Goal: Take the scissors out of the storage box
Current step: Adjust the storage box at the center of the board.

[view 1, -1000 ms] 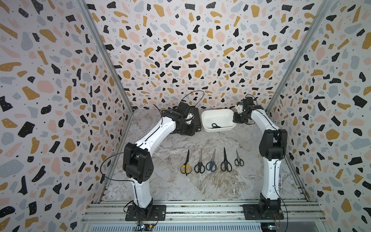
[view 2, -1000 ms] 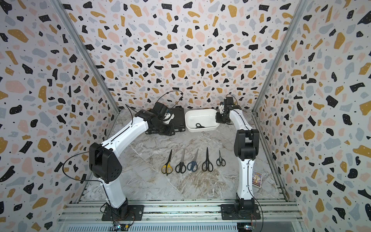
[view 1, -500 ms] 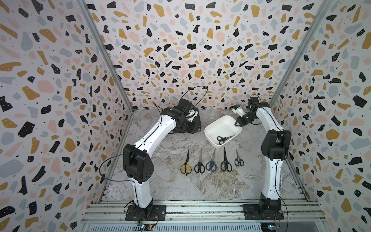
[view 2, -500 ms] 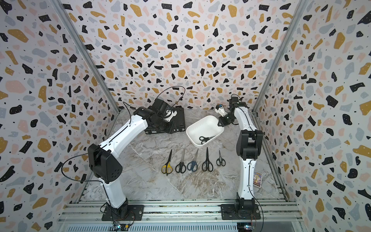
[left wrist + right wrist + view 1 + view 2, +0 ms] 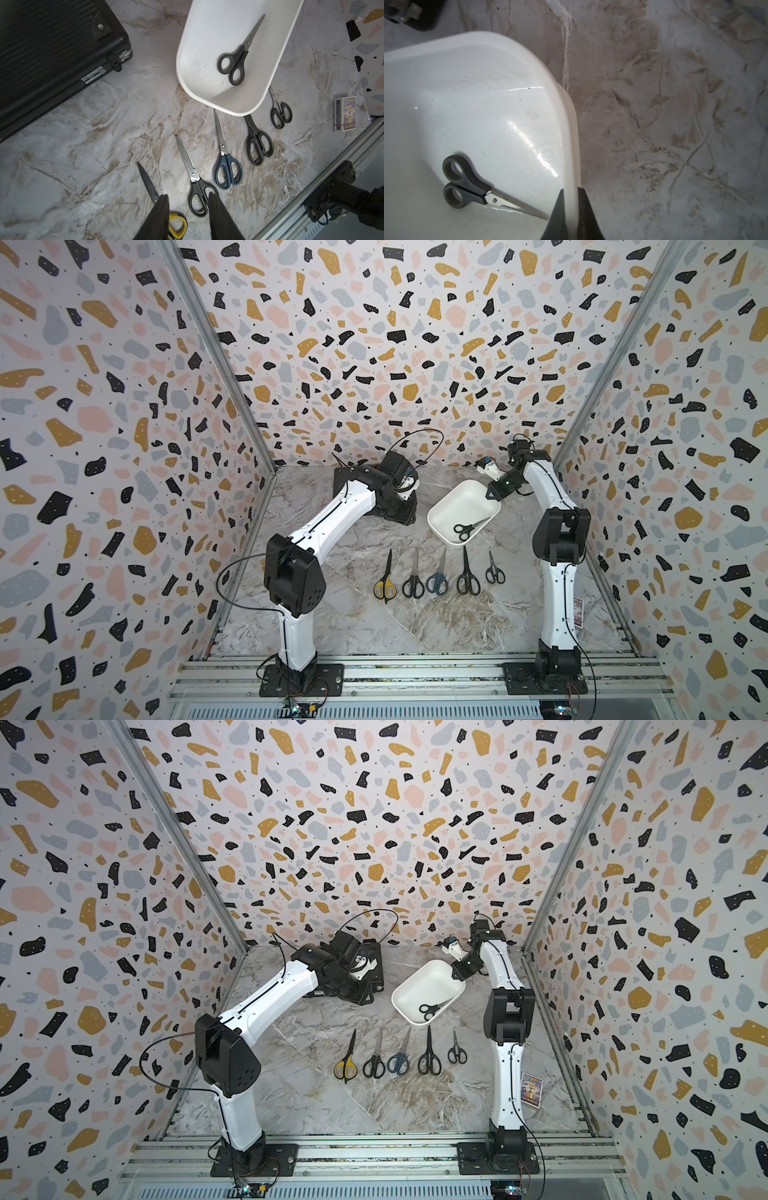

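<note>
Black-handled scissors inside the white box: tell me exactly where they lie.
In a top view the black-handled scissors lie at the near end of the storage box, right of centre, just behind the row of five scissors.

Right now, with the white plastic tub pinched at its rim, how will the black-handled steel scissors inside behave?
The black-handled steel scissors probably slide: the white plastic tub looks glossy inside. Lying flat, unlikely to roll.

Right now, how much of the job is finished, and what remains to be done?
Done: five scissors lie in a row on the table, outside the storage box. In hand: the right gripper is shut on the box's rim and holds it tilted behind the row; the left gripper is open and empty. Left: one black-handled pair lies inside the box.
</note>
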Tool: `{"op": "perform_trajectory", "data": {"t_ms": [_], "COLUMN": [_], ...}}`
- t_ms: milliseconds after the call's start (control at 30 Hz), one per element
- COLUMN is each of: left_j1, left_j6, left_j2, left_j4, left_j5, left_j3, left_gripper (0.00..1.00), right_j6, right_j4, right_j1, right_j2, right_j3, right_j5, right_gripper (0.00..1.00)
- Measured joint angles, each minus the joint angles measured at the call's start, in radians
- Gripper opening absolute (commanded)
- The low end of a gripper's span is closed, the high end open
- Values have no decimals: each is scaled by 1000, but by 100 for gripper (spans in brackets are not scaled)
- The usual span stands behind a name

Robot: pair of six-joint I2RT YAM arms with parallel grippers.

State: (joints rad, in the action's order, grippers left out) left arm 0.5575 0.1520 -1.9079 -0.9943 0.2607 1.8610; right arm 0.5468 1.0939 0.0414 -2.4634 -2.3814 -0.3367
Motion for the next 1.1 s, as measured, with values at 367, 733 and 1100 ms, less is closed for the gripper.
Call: {"op": "perform_trajectory", "data": {"t_ms": [367, 733, 1100], "left_j1": [20, 28, 81], "left_j6": [1, 2, -60], "left_j2": [-93, -165, -360], "left_j4": [-5, 18, 105], "left_j5": [2, 13, -18], "left_j3": [113, 196, 362], "left_gripper": [35, 36, 37], "right_j6": [-93, -117, -421], "right_j4": [-93, -170, -611], "right_j1": [5, 30, 34], "right_j2": [-27, -24, 323], "right_j3": [1, 31, 591], "right_j5": [53, 71, 246], "right_gripper": [0, 39, 56]}}
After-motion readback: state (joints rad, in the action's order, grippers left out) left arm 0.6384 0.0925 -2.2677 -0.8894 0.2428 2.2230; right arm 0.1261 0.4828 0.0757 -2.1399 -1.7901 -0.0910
